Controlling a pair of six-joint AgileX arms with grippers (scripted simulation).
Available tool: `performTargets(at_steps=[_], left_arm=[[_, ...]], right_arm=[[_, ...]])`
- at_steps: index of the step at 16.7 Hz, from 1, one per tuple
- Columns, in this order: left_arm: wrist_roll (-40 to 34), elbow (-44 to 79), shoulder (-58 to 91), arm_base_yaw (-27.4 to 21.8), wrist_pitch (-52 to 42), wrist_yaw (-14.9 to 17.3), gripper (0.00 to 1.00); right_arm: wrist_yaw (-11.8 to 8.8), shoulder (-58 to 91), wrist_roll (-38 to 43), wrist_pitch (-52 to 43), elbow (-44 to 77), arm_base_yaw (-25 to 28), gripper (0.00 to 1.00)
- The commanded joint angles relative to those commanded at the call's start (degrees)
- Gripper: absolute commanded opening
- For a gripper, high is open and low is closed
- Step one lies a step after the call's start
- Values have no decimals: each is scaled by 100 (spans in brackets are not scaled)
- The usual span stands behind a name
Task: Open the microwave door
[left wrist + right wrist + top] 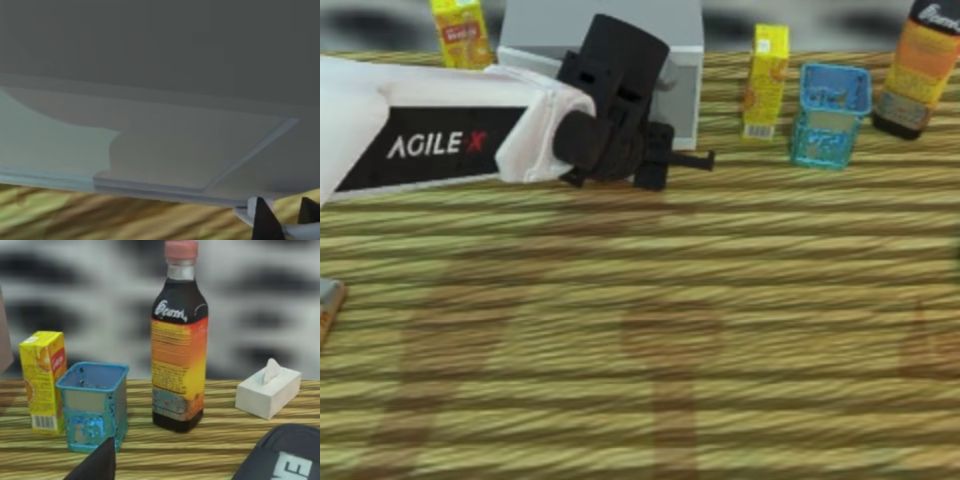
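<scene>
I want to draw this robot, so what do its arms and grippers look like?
In the top view the left arm is a chunky white tube with a black panel reading AGILE X, the X in red. Its wrist and left gripper are blocky and matte black, with slim fingers. Of the right arm, only black bits show in its own wrist view.

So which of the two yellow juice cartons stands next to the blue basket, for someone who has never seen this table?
Start at the microwave at the back of the table, with the left end effector in front of it. Go toward the table's right: the first item is the juice carton. It stands upright beside the blue mesh basket; the other carton is left of the microwave.
</scene>
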Motion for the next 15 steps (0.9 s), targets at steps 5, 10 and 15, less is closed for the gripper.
performTargets(at_steps=[5,10,15], left_arm=[[0,0,0,0,0,0,0],[-30,23,10,-48,-1,44,0],[191,-190,-143,40,108,189,0]], right_arm=[[0,0,0,0,0,0,100],[0,0,0,0,0,0,100],[0,0,0,0,0,0,100]])
